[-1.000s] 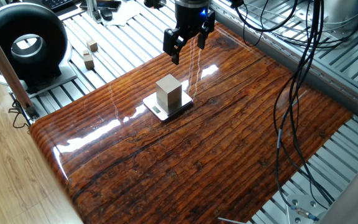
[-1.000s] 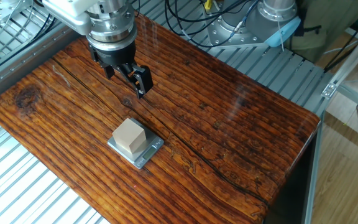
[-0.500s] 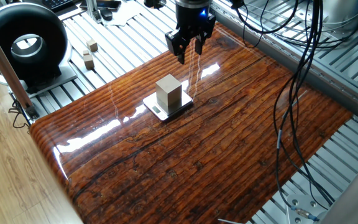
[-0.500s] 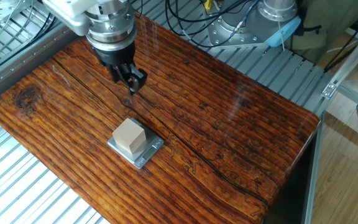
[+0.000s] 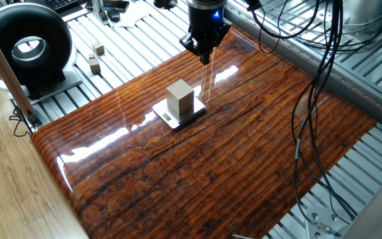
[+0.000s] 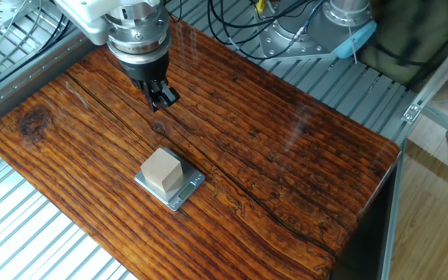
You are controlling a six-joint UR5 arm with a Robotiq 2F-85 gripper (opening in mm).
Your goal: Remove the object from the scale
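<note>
Left edge, one fixed view: black ring-shaped device on a grey base, off the table on the slatted metal bench. Just right of it, two small wooden cubes, close together, also on the bench. Centre: scale sits flat on the glossy dark-wood table, display strip on the edge facing the camera. Block stands upright on the scale platform, narrower than the platform, metal showing around its base. Gripper hangs above the table beyond the block, well apart from it and touching nothing; jaws drawn together, tips meeting with no visible gap, nothing between them. Other fixed view agrees: gripper pinched closed over bare table, block on scale nearer the camera. Right side: black cables draped over the table edge.
</note>
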